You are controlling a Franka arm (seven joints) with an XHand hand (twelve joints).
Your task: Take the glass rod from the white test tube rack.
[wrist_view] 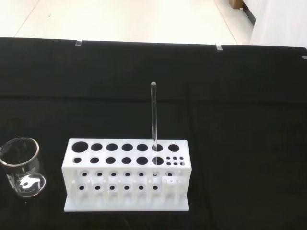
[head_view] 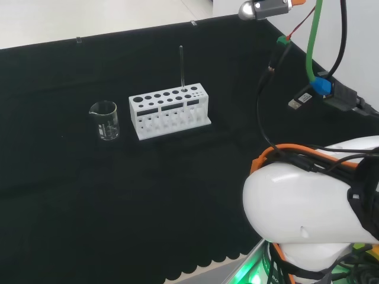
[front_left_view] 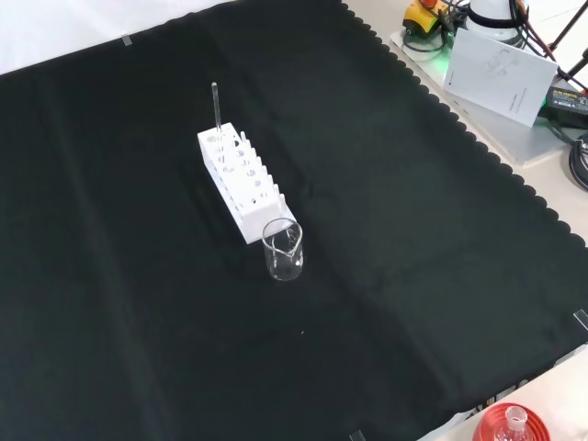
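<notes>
A: Glass rod (wrist_view: 154, 115), upright in a rear-row hole of the white test tube rack (wrist_view: 125, 176), second from the end away from the beaker.

B: Rack on the black cloth (head_view: 71, 189) of the counter; rod (head_view: 182, 66) at its right end in the head view, far end (front_left_view: 216, 108) in the front view.

A: Clear glass beaker (head_view: 105, 120), just beside the rack's left end in the head view, apparently empty.

B: Fingers: state impossible to tell.
</notes>
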